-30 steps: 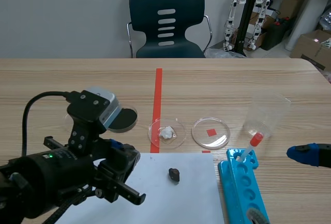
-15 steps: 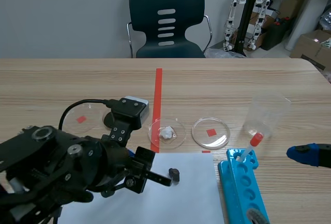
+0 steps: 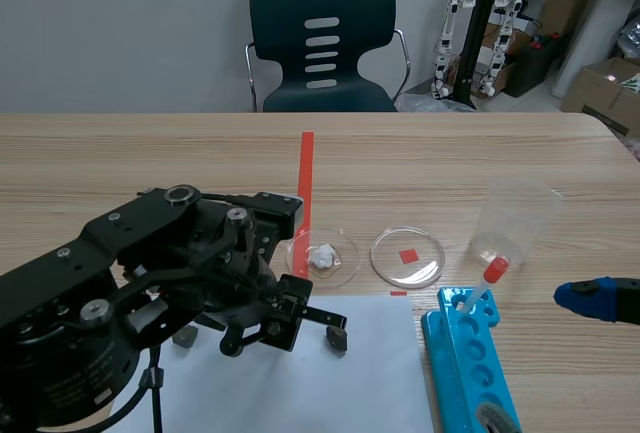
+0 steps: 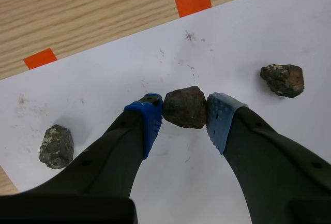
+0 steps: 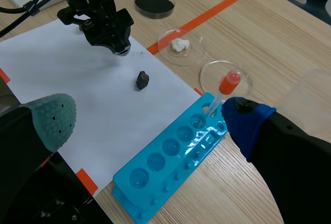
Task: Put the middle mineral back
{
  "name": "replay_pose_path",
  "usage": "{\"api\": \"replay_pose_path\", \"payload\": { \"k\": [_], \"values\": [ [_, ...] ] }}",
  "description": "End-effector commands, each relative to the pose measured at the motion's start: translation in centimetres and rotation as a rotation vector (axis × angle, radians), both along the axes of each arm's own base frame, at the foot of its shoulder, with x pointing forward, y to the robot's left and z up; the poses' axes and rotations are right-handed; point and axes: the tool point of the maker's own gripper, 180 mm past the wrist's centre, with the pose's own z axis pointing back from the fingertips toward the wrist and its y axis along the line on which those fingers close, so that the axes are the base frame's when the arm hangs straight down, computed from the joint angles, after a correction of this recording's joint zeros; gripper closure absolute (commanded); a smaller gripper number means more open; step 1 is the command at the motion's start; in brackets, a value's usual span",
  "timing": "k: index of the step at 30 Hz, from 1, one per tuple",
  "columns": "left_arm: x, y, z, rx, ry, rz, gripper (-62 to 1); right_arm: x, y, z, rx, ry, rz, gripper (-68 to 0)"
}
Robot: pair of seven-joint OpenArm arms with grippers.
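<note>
Left claw (image 4: pixel 184 112) pinching middle mineral (image 4: pixel 185 107), hidden in scene view, right claw (image 5: pixel 147 118) spread wide

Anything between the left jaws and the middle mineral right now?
Nothing visible. The left jaws press the middle mineral from both sides on the white paper; the grey mineral and the other brown mineral lie apart from it.

The middle mineral (image 4: pixel 184 107), a lumpy dark-brown stone, is pinched between the left fingers (image 4: pixel 150 118), white paper (image 4: pixel 103 79) beneath it.
</note>
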Motion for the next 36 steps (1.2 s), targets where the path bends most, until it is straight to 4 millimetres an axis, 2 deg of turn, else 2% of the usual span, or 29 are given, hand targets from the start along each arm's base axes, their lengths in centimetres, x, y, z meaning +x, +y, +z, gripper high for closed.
{"api": "replay_pose_path", "payload": {
  "k": [1,7,15,31,33,36],
  "values": [
    [0.6,-0.6,0.7,-0.014,-0.009,-0.002,-14.5,0.3,0.2,0.5,0.017,-0.017,-0.001,-58.7],
    [1.1,0.1,0.0,0.024,0.029,0.033,-14.5,0.3,0.2,0.5,0.016,-0.017,-0.001,-58.7],
    [0.8,1.4,-0.9,0.071,0.084,0.069,-14.5,0.3,0.2,0.5,0.017,-0.017,-0.001,-58.7],
    [0.6,1.1,-1.1,0.068,0.094,0.068,-14.9,0.3,0.2,0.5,0.017,-0.017,-0.001,-58.7],
    [0.7,1.1,-1.1,0.067,0.092,0.067,-19.5,0.3,0.2,0.5,0.017,-0.017,-0.001,-58.7],
    [0.7,1.1,-1.1,0.067,0.093,0.068,-29.8,0.3,0.2,0.5,0.017,-0.017,-0.001,-58.7]
  ]
}}
